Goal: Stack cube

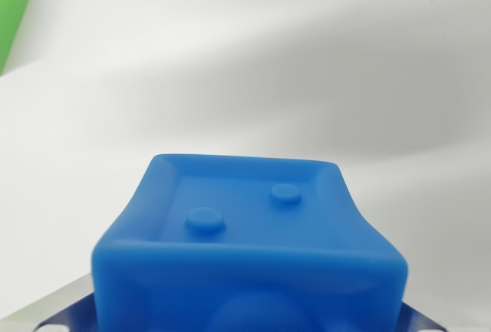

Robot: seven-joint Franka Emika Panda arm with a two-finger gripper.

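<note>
A plain white surface fills the wrist view, crossed by soft grey shadows. A blue cube sits low and centre, very close to the camera, its recessed face showing two round studs. A green cube peeks in at the wrist view's upper left, well apart. The fingers just show at the bottom corners, closed on the blue cube.

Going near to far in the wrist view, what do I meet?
Blue cube filling the bottom of the frame, right at the camera → bare white surface → green cube, cut off at the wrist view's top left edge.
</note>
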